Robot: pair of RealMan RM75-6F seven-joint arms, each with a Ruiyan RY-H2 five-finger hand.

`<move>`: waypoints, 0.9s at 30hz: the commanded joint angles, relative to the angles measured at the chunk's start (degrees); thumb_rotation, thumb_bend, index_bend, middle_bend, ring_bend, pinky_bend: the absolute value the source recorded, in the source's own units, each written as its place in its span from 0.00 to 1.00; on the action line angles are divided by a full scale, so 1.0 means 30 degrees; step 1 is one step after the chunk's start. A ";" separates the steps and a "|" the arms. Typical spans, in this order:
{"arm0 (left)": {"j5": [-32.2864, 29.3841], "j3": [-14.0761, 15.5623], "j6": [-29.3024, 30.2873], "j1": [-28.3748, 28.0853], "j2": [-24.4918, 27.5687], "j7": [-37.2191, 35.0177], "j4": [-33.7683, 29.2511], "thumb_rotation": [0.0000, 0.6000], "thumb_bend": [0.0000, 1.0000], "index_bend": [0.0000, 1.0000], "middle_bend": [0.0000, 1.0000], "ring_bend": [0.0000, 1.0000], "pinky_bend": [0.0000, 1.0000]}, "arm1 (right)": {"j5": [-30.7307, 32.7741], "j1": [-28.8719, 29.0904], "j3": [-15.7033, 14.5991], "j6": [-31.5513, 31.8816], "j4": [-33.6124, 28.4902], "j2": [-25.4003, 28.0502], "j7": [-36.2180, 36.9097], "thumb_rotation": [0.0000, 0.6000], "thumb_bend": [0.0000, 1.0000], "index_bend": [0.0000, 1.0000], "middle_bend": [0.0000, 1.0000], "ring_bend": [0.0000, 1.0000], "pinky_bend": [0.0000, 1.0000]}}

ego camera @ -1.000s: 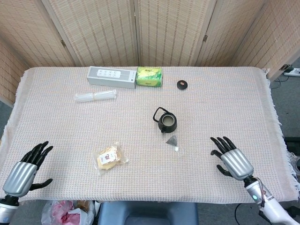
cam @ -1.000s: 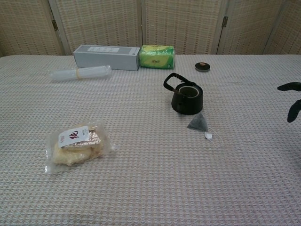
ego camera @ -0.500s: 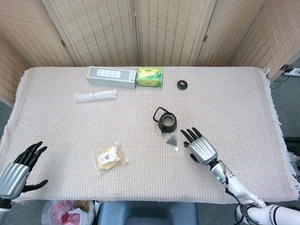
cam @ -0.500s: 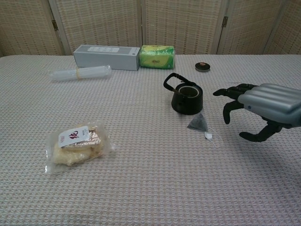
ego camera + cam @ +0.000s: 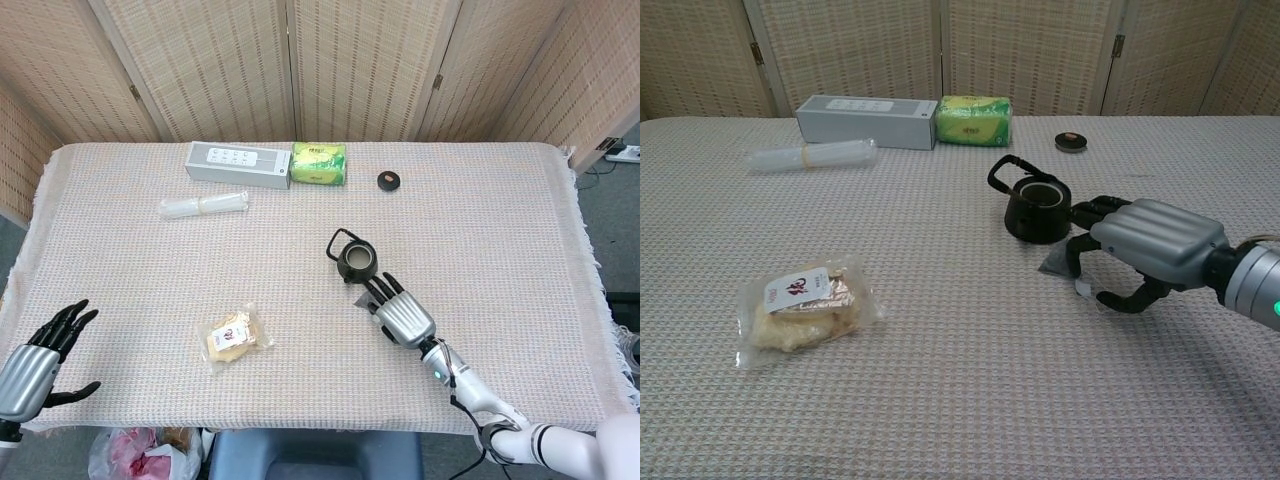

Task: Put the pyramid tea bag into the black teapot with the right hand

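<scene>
Black cast iron by the look of it, the black teapot (image 5: 356,261) sits lidless near the middle of the cloth-covered desk (image 5: 500,220) in the head view, and the right hand (image 5: 398,313) lies just on its near side, palm down, fingers (image 5: 381,288) spread and reaching toward the pot. From this angle the hand covers nearly all of the pyramid tea bag (image 5: 362,301); only a grey sliver shows at the hand's left edge, so contact cannot be judged here. The left hand (image 5: 33,360) hovers at the desk's near left corner, fingers apart and holding nothing. Further off lie a wrapped snack (image 5: 235,337), a grey box (image 5: 238,164), a green packet (image 5: 319,163), a clear plastic roll (image 5: 203,205) and a small dark lid (image 5: 389,180). In the chest view the right hand (image 5: 1148,246) is seen side-on, arched over the pyramid tea bag (image 5: 1056,261), which rests on the desk just in front of the black teapot (image 5: 1038,208). The fingers (image 5: 1092,214) extend above the bag and the thumb curls beneath near its white tag (image 5: 1083,288); they are apart and grip nothing yet. I judge this to be the reach-to-grasp step, with the bag not yet lifted. The next move calls for lowering slightly and pinching the soft bag between thumb and a finger without nudging the teapot, then raising it over the open mouth, minding the trailing string.
</scene>
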 commanded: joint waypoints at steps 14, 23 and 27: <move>-0.0268 -0.0053 -0.0148 -0.0022 0.0093 -0.0286 0.0049 1.00 0.14 0.00 0.00 0.00 0.22 | 0.0022 0.0756 -0.0215 0.0118 0.1854 -0.1282 0.1033 1.00 0.34 0.43 0.02 0.00 0.00; -0.0428 -0.0100 -0.0282 -0.0062 0.0130 -0.0419 0.0076 1.00 0.14 0.00 0.00 0.00 0.22 | 0.0371 0.0905 -0.0290 -0.0007 0.2062 -0.1394 0.0763 1.00 0.34 0.44 0.02 0.00 0.00; -0.0513 -0.0122 -0.0373 -0.0088 0.0131 -0.0417 0.0078 1.00 0.14 0.00 0.00 0.00 0.22 | 0.0504 0.0947 -0.0332 -0.0058 0.2131 -0.1389 0.0623 1.00 0.34 0.44 0.02 0.00 0.00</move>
